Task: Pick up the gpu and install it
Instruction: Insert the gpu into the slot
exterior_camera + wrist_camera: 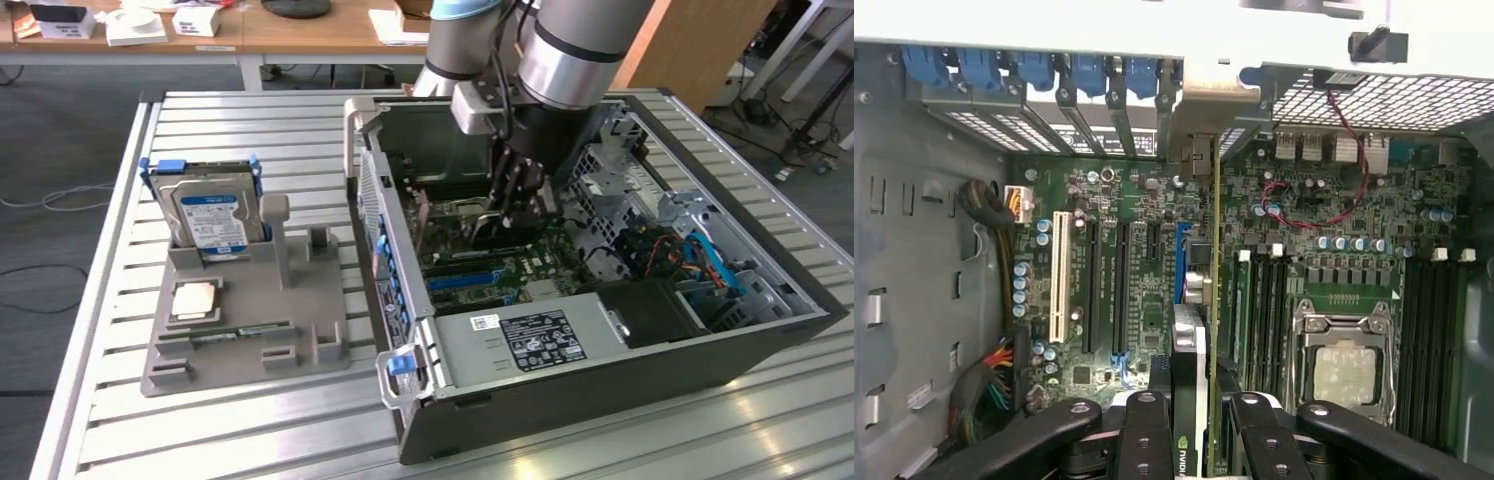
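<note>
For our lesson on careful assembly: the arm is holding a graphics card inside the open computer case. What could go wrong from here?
The gripper holds the graphics card edge-on near the blue slot. If the two are not lined up, pressing down could strain the card or the green board. The black memory slots lie close beside the card, so a finger might knock them.

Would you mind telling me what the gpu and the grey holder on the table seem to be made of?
The gpu: circuit board with a matte black, probably plastic, cover; its thin board edge shows. The grey holder: likely plastic; uniform dull grey, no shine.
</note>
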You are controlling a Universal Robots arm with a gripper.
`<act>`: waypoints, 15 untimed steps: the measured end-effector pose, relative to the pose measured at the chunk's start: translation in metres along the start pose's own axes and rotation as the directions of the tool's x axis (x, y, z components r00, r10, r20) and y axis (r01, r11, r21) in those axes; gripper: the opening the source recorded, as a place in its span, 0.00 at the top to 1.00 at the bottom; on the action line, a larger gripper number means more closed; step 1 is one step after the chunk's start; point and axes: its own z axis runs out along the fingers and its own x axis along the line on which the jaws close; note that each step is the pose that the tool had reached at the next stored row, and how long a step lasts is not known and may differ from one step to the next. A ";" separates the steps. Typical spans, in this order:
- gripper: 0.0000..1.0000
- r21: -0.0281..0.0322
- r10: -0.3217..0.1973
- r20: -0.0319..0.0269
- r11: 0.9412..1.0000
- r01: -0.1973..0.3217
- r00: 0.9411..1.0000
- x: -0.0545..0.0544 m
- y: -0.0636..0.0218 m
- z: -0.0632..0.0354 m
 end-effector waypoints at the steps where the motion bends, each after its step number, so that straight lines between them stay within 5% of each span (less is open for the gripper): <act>1: 0.73 0.000 0.000 0.000 1.000 0.000 1.000 0.000 0.0001 0.0010; 15: 0.73 0.000 -0.007 -0.004 1.000 0.007 1.000 0.000 0.0009 0.0135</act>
